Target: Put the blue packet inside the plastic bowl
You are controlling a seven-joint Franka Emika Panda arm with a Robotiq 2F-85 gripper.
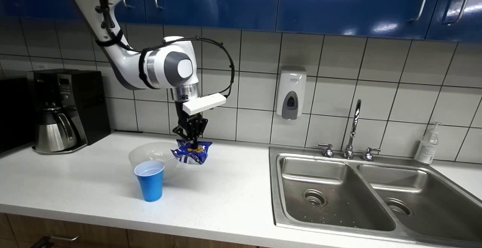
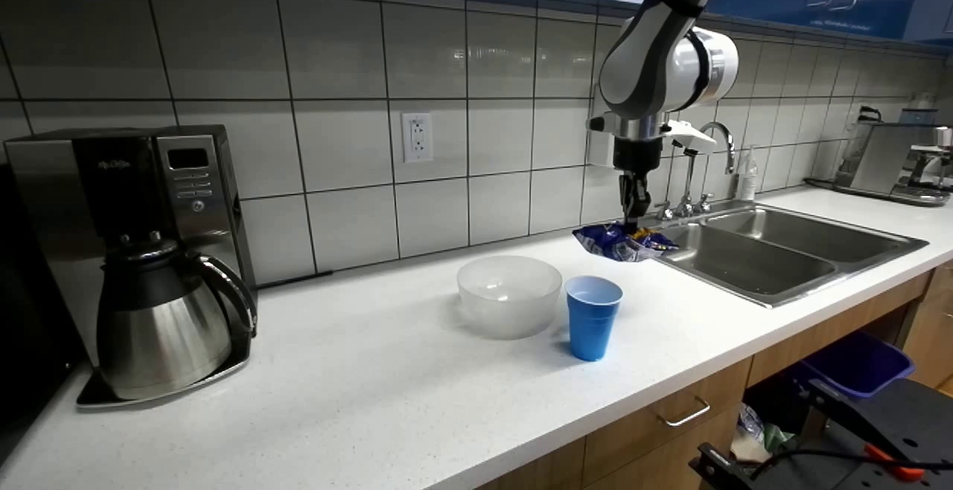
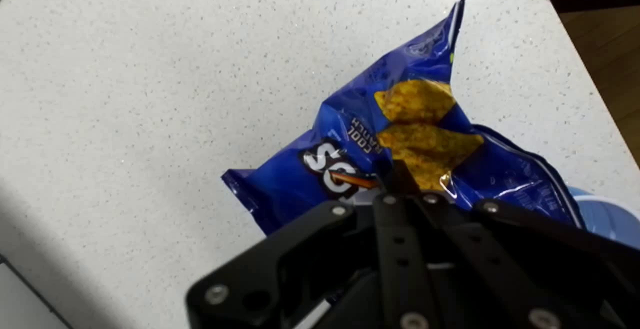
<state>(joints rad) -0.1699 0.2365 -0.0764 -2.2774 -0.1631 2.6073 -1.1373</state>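
The gripper (image 2: 631,226) pinches the packet (image 2: 616,246) near its middle, apparently clear of the tabletop (image 2: 357,348). In an exterior view the bowl (image 2: 510,300) stands at 8 o'clock from the packet, the cup (image 2: 592,322) at 7. Carry the packet high past the cup, centre over the bowl and lower before release; the splayed ends should then land inside. The packet reads "COOL RANCH", its big logo part covered; the coffee maker (image 2: 119,192) seems to say "Mr. Coffee".

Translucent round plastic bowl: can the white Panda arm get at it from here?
Likely yes: the black gripper holds the crinkly blue chip packet to one side, and the bowl looks uncovered. The tapered blue cup stands close by, so a low path might clip it.
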